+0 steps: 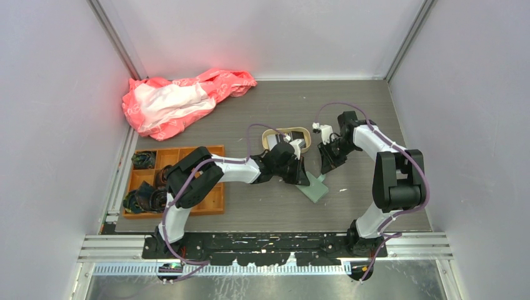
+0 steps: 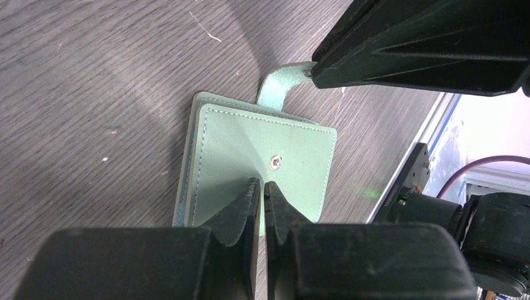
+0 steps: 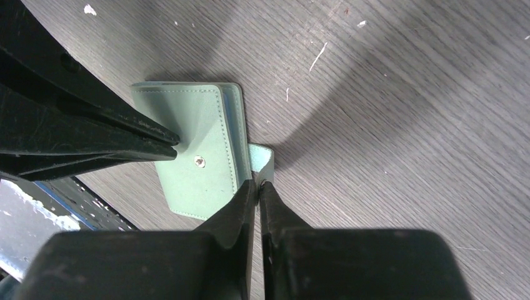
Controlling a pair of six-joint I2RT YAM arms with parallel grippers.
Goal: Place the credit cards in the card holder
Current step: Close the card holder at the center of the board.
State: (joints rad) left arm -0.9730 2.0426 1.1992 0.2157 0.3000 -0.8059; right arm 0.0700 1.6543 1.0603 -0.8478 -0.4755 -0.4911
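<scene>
On the surface point(image 3: 406, 125), left pincer point(image 2: 262, 184) clenched, tips on card holder point(image 3: 206, 125); right pincer point(image 3: 257, 184) grasping its strap point(image 3: 264, 156), holder's 3 o'clock side in right wrist view.

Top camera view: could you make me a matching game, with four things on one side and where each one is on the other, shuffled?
Things:
1 card holder
2 orange tray
3 pink crumpled bundle
4 beige tray

Places:
A far left corner
B along the left side
C centre, farther back, not gripped
D centre, touched by the shut left claw, strap pinched by the right claw

Pairs: 1-D, 2-B, 3-A, 4-C
</scene>
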